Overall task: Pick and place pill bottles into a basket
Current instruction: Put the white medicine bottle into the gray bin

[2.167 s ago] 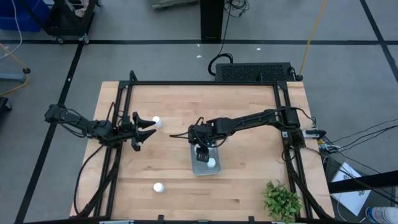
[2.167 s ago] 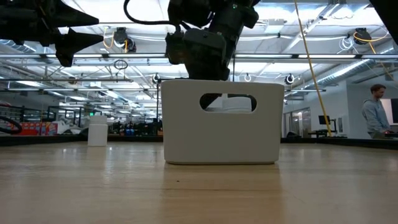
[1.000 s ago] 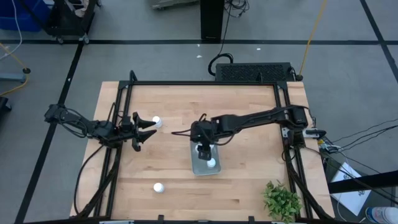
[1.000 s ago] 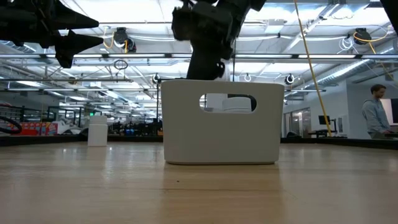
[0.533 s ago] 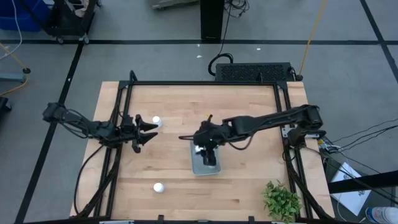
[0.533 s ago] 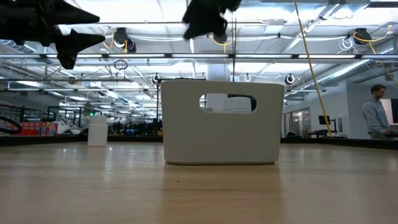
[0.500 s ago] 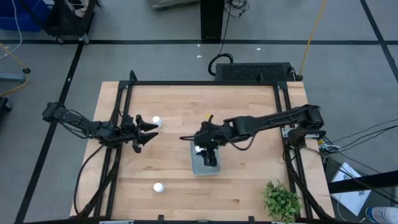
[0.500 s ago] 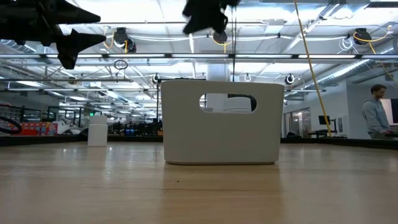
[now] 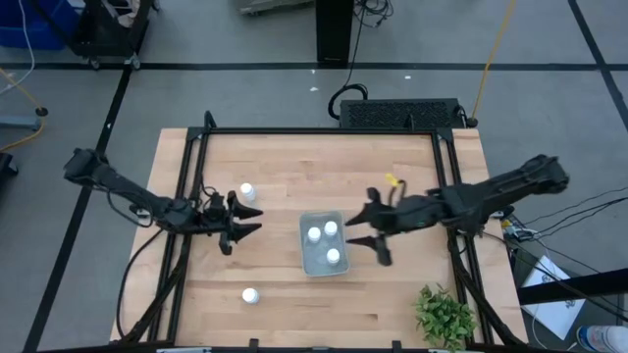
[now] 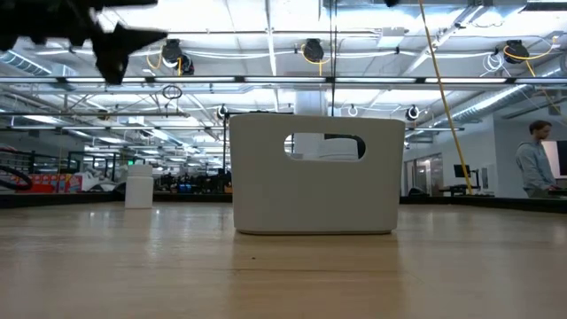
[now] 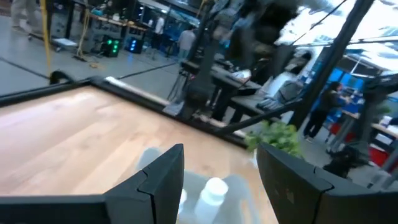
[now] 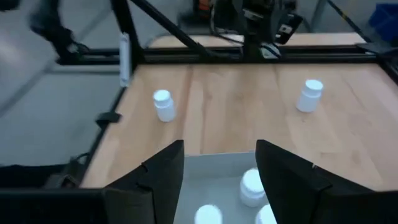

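The basket (image 9: pixel 323 243) sits near the middle of the table (image 9: pixel 294 167), with three bottles (image 9: pixel 327 228) standing inside it: two toward its far end and one (image 9: pixel 334 256) nearer the front. In the low view the basket (image 10: pixel 312 173) shows as a pale box with a handle slot, a white shape visible through the slot.

The right gripper (image 9: pixel 365 235) hovers just to the right of the basket, its jaws spread wide and empty, pointing toward the basket. Its wrist view looks over the basket's rim (image 12: pixel 217 163) at the bottles (image 12: pixel 251 185) inside.

The left gripper (image 9: pixel 238 225) is left of the basket, jaws spread and empty, aimed toward it. A loose bottle (image 9: pixel 246 192) stands on the table just beyond the left gripper, near but apart from its jaws. Another bottle (image 9: pixel 250 295) stands well apart toward the front edge. The right wrist view shows both loose bottles (image 12: pixel 163 104) (image 12: pixel 309 95) upright on the wood.

A green plant (image 9: pixel 444 315) sits at the front right corner. A person (image 10: pixel 535 159) stands in the room behind.
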